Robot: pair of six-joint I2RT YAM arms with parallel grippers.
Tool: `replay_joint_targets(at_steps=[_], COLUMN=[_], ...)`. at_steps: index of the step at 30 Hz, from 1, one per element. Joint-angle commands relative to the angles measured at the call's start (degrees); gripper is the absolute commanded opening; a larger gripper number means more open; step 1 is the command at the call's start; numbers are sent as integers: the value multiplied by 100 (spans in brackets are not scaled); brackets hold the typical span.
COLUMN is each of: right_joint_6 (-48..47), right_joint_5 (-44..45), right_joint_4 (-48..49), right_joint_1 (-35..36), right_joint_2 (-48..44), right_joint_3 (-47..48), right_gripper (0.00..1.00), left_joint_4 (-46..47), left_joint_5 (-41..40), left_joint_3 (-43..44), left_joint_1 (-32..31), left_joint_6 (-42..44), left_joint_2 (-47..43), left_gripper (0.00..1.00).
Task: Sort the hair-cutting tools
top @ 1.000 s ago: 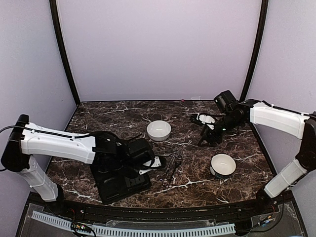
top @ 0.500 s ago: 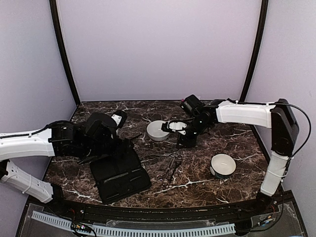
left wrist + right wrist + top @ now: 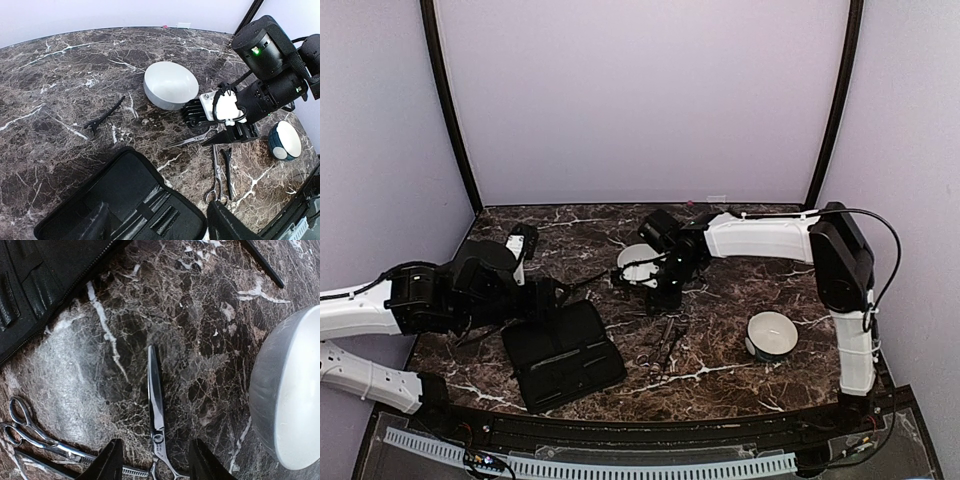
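One pair of silver scissors (image 3: 157,410) lies on the marble between my right gripper's (image 3: 156,465) open fingers, blade pointing away; it also shows in the left wrist view (image 3: 192,140). A second pair of scissors (image 3: 218,175) and a slim black clip (image 3: 228,167) lie side by side just in front (image 3: 665,345). Another black clip (image 3: 105,117) lies left of the white bowl (image 3: 641,263). My right gripper (image 3: 655,296) is low, beside that bowl. My left gripper (image 3: 160,231) is open and empty above the black case (image 3: 120,205), and it also shows in the top view (image 3: 542,296).
The open flat black case (image 3: 565,355) lies at front left. A second bowl, white inside and blue outside (image 3: 772,333), stands at front right. Curved black posts and lilac walls close in the table on three sides.
My right arm has moved a little left to the white bowl and come down over the scissors. My left arm has pulled back left, off the case.
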Motion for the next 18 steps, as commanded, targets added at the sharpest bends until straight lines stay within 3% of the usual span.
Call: replay_joint_targets(at_steps=[1, 18], right_joint_6=[20, 21], right_joint_5=[125, 49], right_joint_4=[-245, -791], right_joint_1=[-8, -7], right_joint_2=[211, 871], right_joint_3=[294, 787], right_gripper=[45, 30], left_joint_4=[-159, -217], left_joint_5=[-90, -65], left_joint_3=[-164, -273], left_joint_1=[6, 10], left_joint_6=[-163, -151], left_joint_2=[-302, -450], left_gripper=[67, 67])
